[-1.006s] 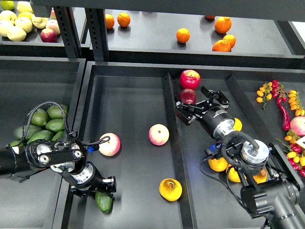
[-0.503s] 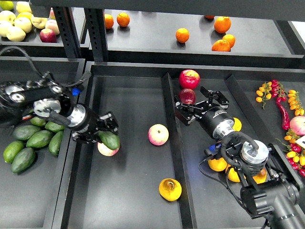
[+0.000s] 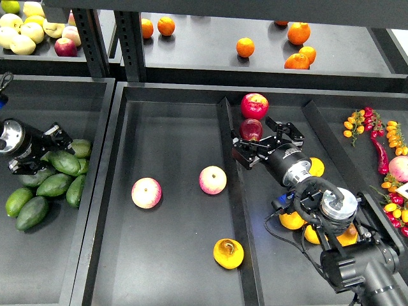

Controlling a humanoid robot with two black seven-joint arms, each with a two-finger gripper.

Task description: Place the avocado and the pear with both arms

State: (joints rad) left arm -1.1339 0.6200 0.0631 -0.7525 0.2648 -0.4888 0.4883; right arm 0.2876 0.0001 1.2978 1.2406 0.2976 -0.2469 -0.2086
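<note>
The left gripper (image 3: 56, 148) clasps the avocado (image 3: 65, 162) over its pile for placing, while the right gripper (image 3: 262, 141), fingers spread, holds nothing, the pear (image 3: 228, 253) unclaimed.

The avocado (image 3: 65, 162) is held above the avocado pile (image 3: 44, 185) in the left bin (image 3: 57, 268). In the middle bin (image 3: 172, 134), two apples (image 3: 146, 192) lie behind the pear (image 3: 228, 253). Oranges (image 3: 296, 60) sit on the shelf (image 3: 204, 48) behind.

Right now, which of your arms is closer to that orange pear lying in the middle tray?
Right. The right gripper sits up and to the right of the pear; the left gripper is far off in the left tray.
</note>
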